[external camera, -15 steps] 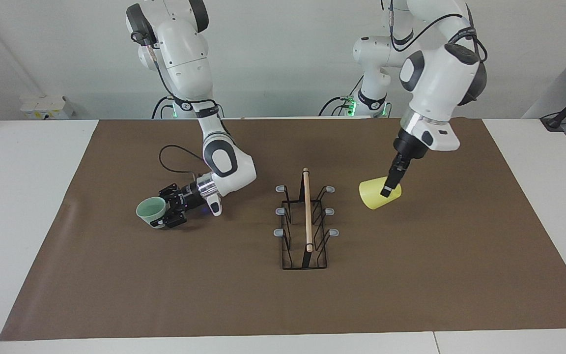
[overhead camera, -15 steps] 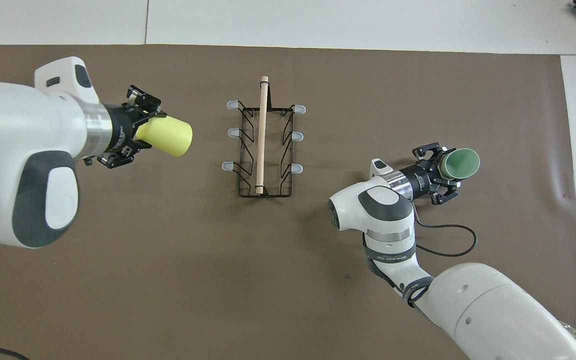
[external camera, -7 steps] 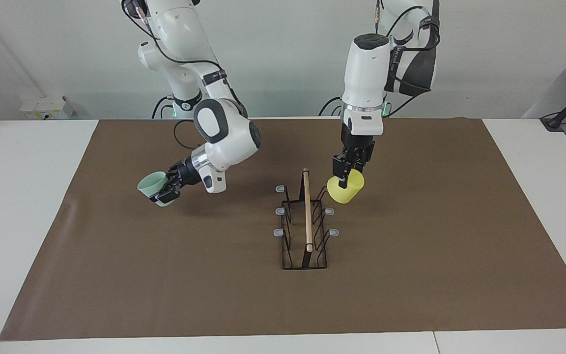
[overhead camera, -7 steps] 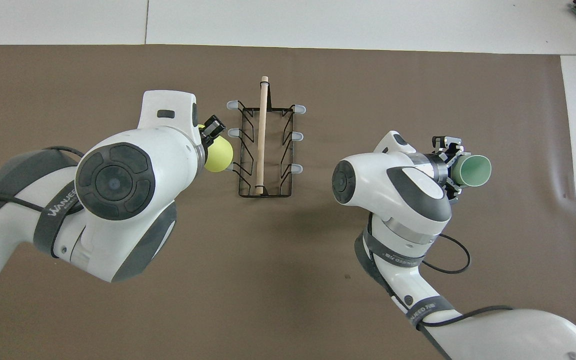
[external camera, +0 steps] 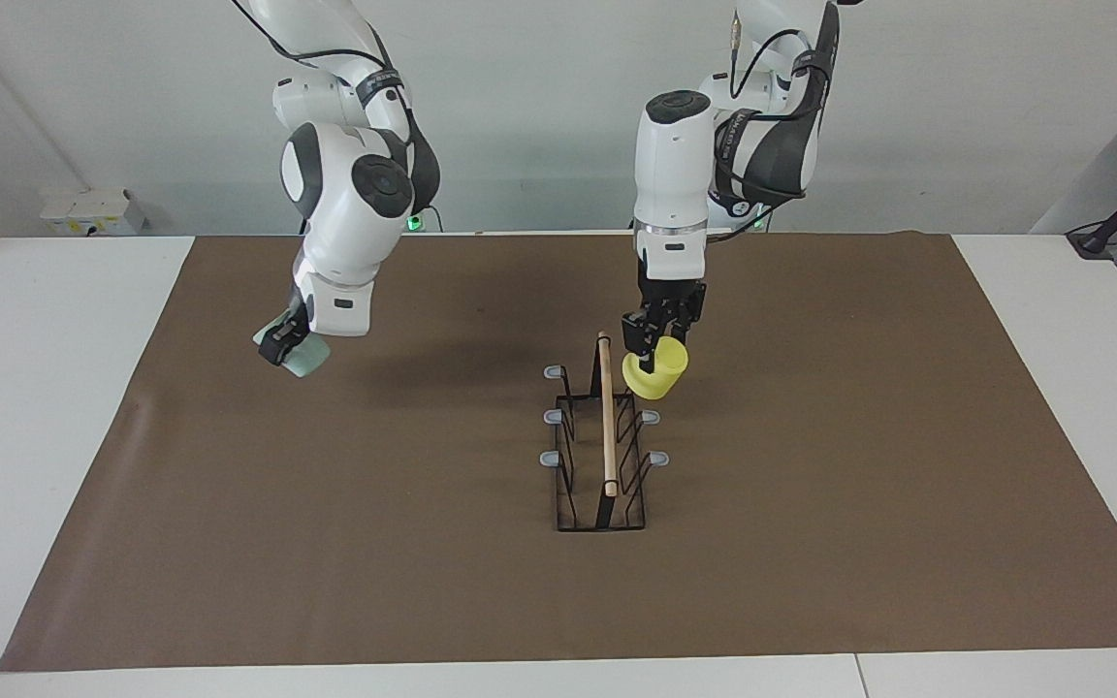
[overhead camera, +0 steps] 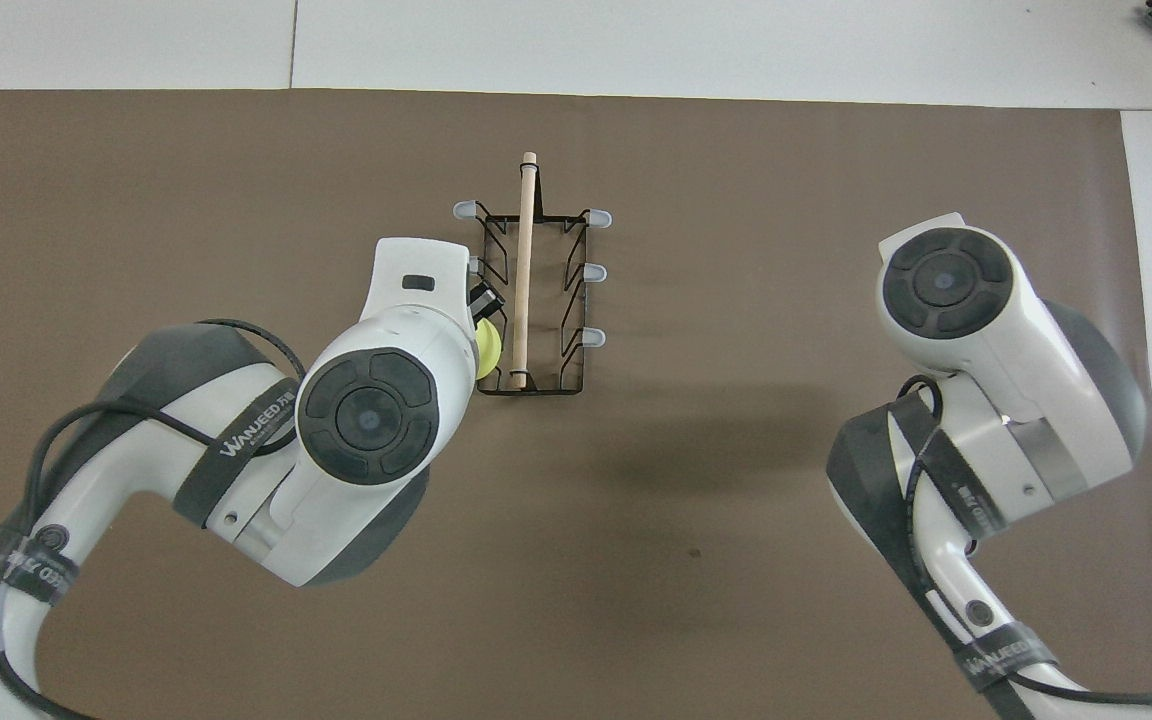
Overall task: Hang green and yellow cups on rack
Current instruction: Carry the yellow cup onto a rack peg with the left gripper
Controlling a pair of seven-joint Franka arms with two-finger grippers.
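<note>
The black wire rack [external camera: 605, 438] with a wooden rod along its top stands mid-table and also shows in the overhead view [overhead camera: 526, 290]. My left gripper [external camera: 651, 351] is shut on the yellow cup [external camera: 660, 380]. It holds the cup tilted over the rack's peg nearest the robots, on the left arm's side. Only a sliver of this cup [overhead camera: 489, 345] shows in the overhead view. My right gripper [external camera: 277, 347] is shut on the mint green cup [external camera: 306, 361], raised over the mat toward the right arm's end. In the overhead view the right arm hides both.
A brown mat [external camera: 811, 504] covers most of the white table. Five grey-blue peg tips of the rack show; the cup covers the sixth. A white box [external camera: 93, 211] lies at the table edge nearest the robots.
My left gripper carried the yellow cup from the left arm's end to the rack's peg. My right gripper lifted the green cup and turned to point downward.
</note>
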